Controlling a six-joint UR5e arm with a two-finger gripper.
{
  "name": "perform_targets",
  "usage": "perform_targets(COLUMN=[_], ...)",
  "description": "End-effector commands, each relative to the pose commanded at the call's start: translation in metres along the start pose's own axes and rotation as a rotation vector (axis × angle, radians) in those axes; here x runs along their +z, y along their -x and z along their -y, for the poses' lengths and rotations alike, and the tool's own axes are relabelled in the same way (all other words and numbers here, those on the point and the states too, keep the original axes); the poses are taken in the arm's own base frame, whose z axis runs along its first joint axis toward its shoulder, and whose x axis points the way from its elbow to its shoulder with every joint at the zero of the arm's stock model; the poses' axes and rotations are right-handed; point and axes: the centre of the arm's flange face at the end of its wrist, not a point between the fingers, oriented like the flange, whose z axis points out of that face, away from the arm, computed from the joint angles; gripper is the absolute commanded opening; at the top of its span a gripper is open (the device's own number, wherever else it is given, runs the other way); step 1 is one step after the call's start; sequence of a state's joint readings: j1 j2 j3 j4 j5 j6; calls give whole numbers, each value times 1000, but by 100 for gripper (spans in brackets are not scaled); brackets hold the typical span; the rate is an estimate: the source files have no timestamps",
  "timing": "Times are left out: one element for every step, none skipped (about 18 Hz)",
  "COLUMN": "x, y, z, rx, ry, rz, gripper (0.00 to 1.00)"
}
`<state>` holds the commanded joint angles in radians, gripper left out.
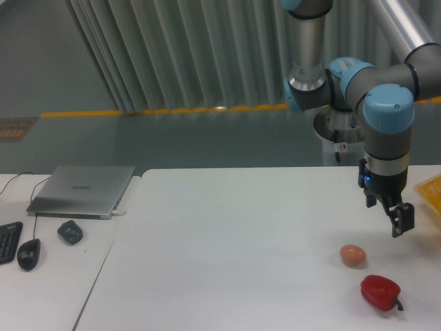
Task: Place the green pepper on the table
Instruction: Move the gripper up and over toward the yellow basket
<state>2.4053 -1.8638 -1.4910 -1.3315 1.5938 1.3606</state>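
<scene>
the gripper hangs over the right side of the table, its dark fingers pointing down and a little toward the camera. from this angle i cannot tell how far apart the fingers stand, and nothing is visible between them.

the green pepper is not in sight anywhere. it is not under the fingers, not on the white top, and not in the sliver of yellow tray that pokes in at the frame's right edge, just beyond the fingers. my guess is that the pepper sits on that tray out of view, which would explain why the arm waits so near that edge.

below and slightly left of the fingers lies the egg, apart from them. lower still, almost straight beneath, sits the red pepper, stem toward the right. both rest loose on the table, perhaps already set out there.

far to the left of the fingers, on the adjoining desk, are a closed laptop, a mouse and a keyboard corner.

the laptop lid bears a small mark, too blurred to read. no other writing is legible.
</scene>
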Motion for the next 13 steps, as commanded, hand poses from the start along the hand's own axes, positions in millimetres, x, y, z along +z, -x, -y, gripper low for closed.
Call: perform_targets(x=[0, 1, 0, -1, -2, -1, 1, 2, 4, 2, 0, 2, 5], y=[0, 0, 0, 1, 2, 1, 2, 2, 0, 2, 4, 6, 7], z=[0, 0, -1, -1, -2, -2, 0, -2, -2, -2, -8, -16, -19], rx=[3, 3, -3, 0, -2, -3, -6, -11, -19, -48, -81, -90, -97], ry=[0, 0, -2, -3, -2, -2, -3, 0, 5, -2, -5, -5, -5], rz=[0, -2, 1, 2, 4, 3, 6, 9, 15, 42, 61, 60, 59], gripper=[100, 100, 100, 100, 100, 100, 100, 100, 100, 100, 100, 100, 100])
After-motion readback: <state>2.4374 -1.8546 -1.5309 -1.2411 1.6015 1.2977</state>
